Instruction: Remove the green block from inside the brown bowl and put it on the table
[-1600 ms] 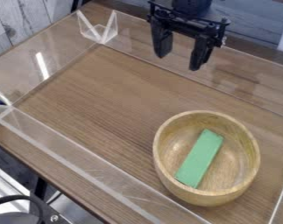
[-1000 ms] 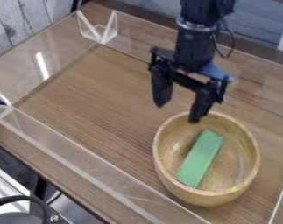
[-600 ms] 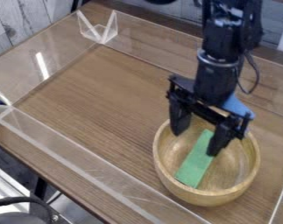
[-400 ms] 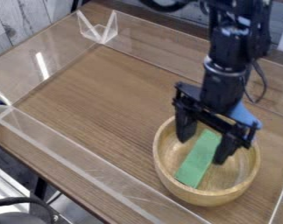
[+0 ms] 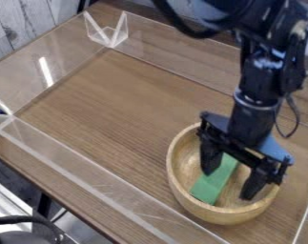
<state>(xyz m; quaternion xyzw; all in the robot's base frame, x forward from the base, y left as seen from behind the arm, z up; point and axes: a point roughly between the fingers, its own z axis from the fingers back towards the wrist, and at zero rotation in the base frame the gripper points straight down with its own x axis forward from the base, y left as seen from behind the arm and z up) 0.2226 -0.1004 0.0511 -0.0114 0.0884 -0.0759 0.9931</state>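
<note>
In the one camera view, my gripper point(image 5: 243, 168) had travelled from the upper frame down into the brown bowl point(image 5: 182, 157) at lower right, fingers spread wide and empty, the left one over the green block point(image 5: 216, 181) lying inside, the right one off to its right, not yet lined up for closing.

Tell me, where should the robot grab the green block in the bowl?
Probably from straight above, across the narrow width of the green block near its middle. It is long and thin and lies slanted inside the brown bowl, so its long sides look easiest to pinch. The open gripper already hangs over it, one finger above the block and the other off to its right.
</note>
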